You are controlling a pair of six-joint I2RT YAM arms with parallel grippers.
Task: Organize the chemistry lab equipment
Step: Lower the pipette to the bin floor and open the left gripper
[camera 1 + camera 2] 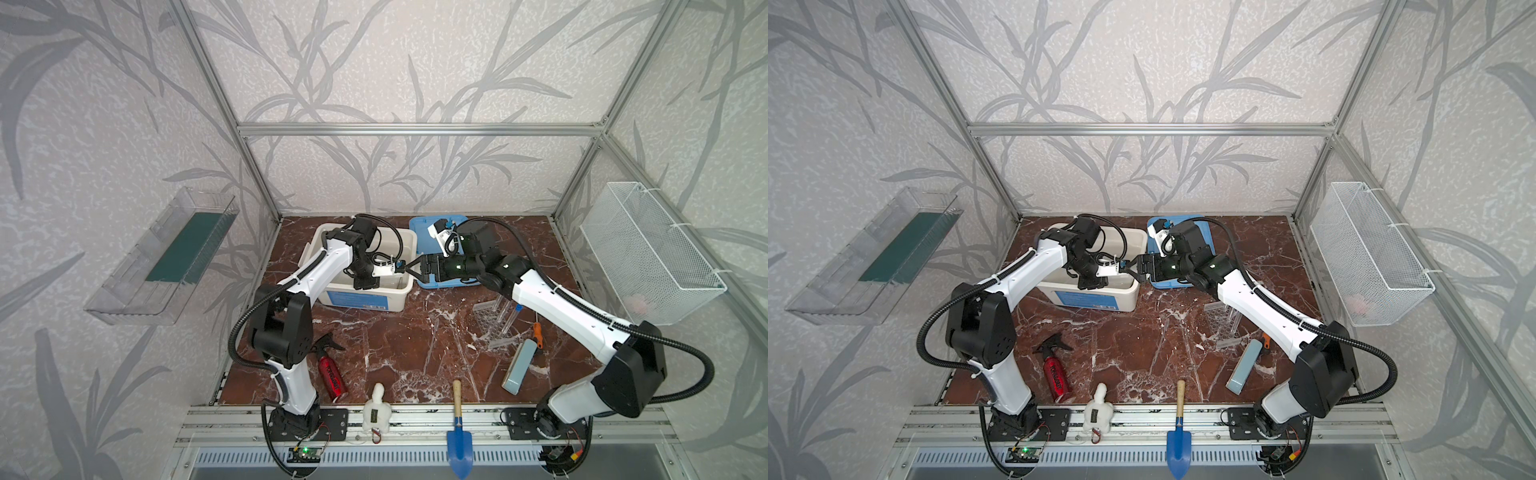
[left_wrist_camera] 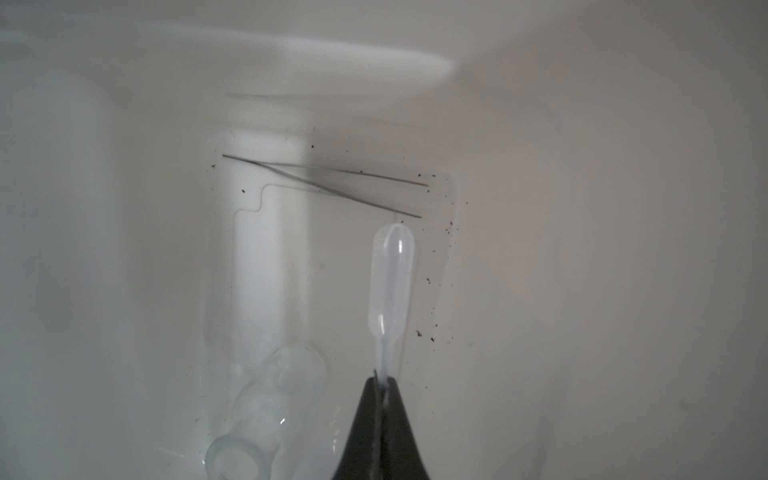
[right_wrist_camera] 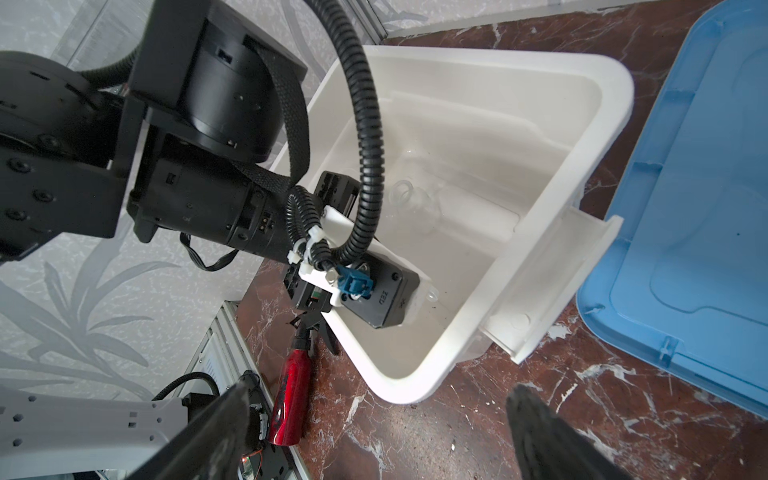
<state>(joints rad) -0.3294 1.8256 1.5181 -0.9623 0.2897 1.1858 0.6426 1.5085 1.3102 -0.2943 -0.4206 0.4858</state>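
In the left wrist view the left gripper (image 2: 382, 384) is clamped tight on the thin stem of a plastic pipette (image 2: 390, 282). The pipette's long axis runs in line with the fingers, bulb pointing away, inside the white bin (image 2: 582, 249). A pair of thin metal tweezers lies beyond the bulb, across its axis. A small clear glass bottle (image 2: 266, 411) lies on its side beside the gripper.

In the right wrist view the right gripper (image 3: 380, 390) faces the bin, fingers wide apart and empty.

In both top views the clear perforated tube rack (image 1: 488, 318) stands under the right arm, well apart from the bin.
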